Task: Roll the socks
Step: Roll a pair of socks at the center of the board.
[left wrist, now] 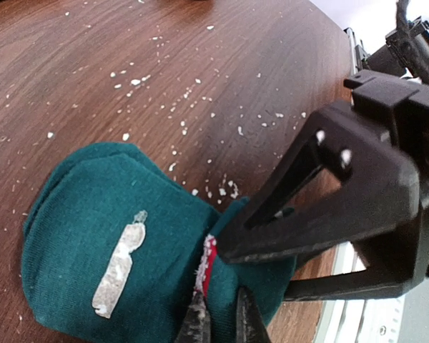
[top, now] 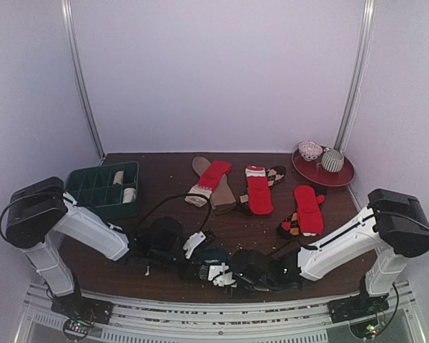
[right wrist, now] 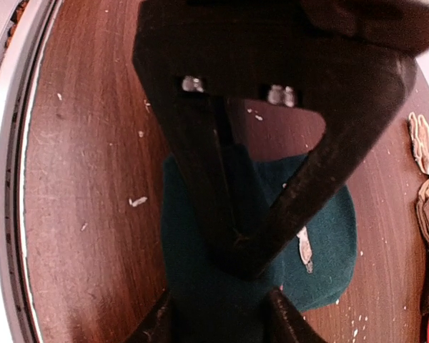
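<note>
left gripper (left wrist: 220,323): we see it pinched shut on the teal sock (left wrist: 129,243) edge.
right gripper (right wrist: 222,323): astride that sock; we cannot tell whether it clamps.

The teal sock (left wrist: 129,229) is dark blue-green, with a silvery-white marking (left wrist: 118,271) and a thin red-and-white edge. The surface (left wrist: 93,71) is dark brown wood grain flecked with white specks. The red socks (top: 259,191) have pale cuffs. One brown sock (top: 200,166) is plain, and the diamond-patterned socks (top: 291,226) are brown and orange. The tray (top: 104,169) is dark green, the plate (top: 343,176) deep red, and the striped bowl (top: 332,160) grey.
</note>
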Robot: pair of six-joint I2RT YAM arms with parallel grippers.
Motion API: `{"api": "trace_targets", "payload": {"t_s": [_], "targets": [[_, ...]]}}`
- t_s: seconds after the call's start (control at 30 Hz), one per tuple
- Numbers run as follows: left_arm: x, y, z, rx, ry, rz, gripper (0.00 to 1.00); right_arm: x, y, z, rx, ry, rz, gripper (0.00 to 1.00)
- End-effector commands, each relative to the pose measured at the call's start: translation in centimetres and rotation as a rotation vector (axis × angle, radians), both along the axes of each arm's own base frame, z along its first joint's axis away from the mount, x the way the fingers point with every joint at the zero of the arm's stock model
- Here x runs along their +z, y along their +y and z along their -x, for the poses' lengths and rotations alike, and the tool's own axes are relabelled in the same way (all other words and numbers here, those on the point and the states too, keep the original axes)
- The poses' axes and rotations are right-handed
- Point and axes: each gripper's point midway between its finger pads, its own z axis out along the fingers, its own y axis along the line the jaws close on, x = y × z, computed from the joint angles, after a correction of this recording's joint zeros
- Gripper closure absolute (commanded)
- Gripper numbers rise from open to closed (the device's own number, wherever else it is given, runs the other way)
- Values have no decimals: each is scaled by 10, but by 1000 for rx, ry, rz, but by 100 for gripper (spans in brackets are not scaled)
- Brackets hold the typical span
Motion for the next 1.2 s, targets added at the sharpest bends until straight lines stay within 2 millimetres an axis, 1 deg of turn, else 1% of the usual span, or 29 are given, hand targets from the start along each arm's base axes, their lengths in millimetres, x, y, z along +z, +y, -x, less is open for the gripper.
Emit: {"api": "trace_targets", "payload": {"t_s": [0.0, 0.07, 0.1, 0.17, 0.23, 0.33, 0.47, 0.53, 0.57, 0.6, 0.63, 0.7, 0.73, 0.83, 0.9, 0.93, 1.07, 1.17], "targets": [[-36, 27, 17, -26, 81, -135, 100, -25, -11, -5, -63, 19, 64, 68], [-27, 23, 17, -50, 58, -103, 100, -33, -18, -5, -86, 53, 71, 77], [-23, 21, 16, -56, 48, -93, 97, -36, -20, -4, -95, 79, 70, 81], [-11, 18, 15, -81, -1, -67, 87, -39, -26, -2, -108, 161, 54, 85], [1, 20, 8, -81, -73, -63, 77, -36, -27, 6, -97, 281, 21, 86], [20, 28, 4, -76, -184, -29, 66, -30, -28, 18, -73, 468, 16, 86], [56, 35, -2, -47, -370, 95, 57, -27, -30, 31, -74, 720, 66, 86], [73, 38, 2, -46, -466, 162, 50, -30, -33, 31, -118, 830, 96, 85], [80, 40, 5, -52, -518, 196, 48, -30, -32, 32, -123, 881, 112, 85], [89, 41, 10, -59, -565, 238, 45, -32, -35, 34, -139, 924, 142, 85], [93, 40, 14, -78, -609, 264, 43, -32, -34, 34, -158, 954, 155, 85], [93, 38, 18, -98, -644, 279, 40, -33, -33, 31, -193, 1029, 166, 85], [88, 36, 17, -103, -650, 265, 39, -32, -30, 31, -202, 1069, 159, 85], [68, 30, 11, -108, -645, 209, 38, -32, -26, 29, -218, 1115, 159, 85], [58, 27, 13, -118, -637, 206, 38, -33, -26, 28, -225, 1139, 164, 84], [55, 24, 13, -121, -633, 211, 38, -35, -27, 28, -228, 1147, 167, 84], [32, 21, 14, -145, -594, 161, 41, -41, -30, 27, -240, 1153, 185, 84], [24, 21, 15, -148, -573, 150, 43, -43, -32, 26, -240, 1144, 190, 84]]}}
